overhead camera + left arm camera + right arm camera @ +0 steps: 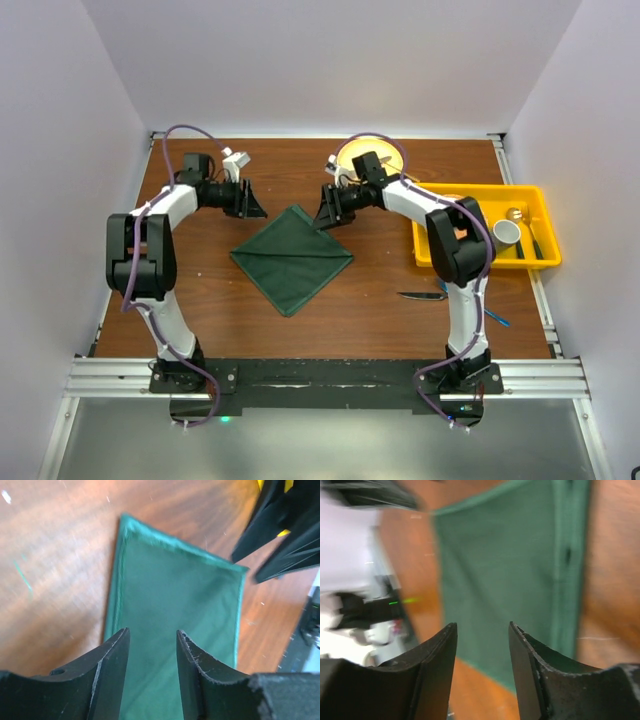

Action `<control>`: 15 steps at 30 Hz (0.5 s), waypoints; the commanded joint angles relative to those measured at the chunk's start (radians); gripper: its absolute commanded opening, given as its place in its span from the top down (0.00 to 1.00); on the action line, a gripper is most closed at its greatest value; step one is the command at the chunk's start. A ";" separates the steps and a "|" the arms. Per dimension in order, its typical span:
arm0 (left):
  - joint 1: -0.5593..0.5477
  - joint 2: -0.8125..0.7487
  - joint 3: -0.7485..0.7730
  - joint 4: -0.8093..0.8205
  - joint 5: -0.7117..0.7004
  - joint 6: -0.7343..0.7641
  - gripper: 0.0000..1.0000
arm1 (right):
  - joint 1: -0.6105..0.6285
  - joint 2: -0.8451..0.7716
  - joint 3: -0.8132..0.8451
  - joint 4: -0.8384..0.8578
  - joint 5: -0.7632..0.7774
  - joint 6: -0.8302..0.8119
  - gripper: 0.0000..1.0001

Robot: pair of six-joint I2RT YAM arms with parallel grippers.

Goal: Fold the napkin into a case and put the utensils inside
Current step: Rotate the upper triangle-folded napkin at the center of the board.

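The dark green napkin (290,258) lies flat on the wooden table, folded, with one corner pointing toward the back. My left gripper (254,208) hovers off its back-left edge; it is open, and through its gap I see only cloth (175,595). My right gripper (326,214) hovers by the back corner, also open and empty (482,625), with the napkin's hemmed edge (565,565) below it. The left gripper (152,631) holds nothing. The dark-handled knife (422,296) and the thin blue fork (497,318) lie on the table near the right arm.
A yellow plate (362,152) sits at the back behind the right gripper. A yellow bin (540,215) at the right holds a white cup (507,232) and metal cutlery. The right gripper's black fingers (280,535) show in the left wrist view.
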 commanded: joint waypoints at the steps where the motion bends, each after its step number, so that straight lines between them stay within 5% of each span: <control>1: -0.035 0.018 0.064 0.008 -0.084 -0.003 0.52 | 0.018 0.048 0.010 -0.091 0.128 -0.118 0.53; 15: -0.120 0.067 0.080 -0.076 -0.112 0.178 0.53 | 0.105 -0.073 -0.369 -0.088 0.032 -0.170 0.57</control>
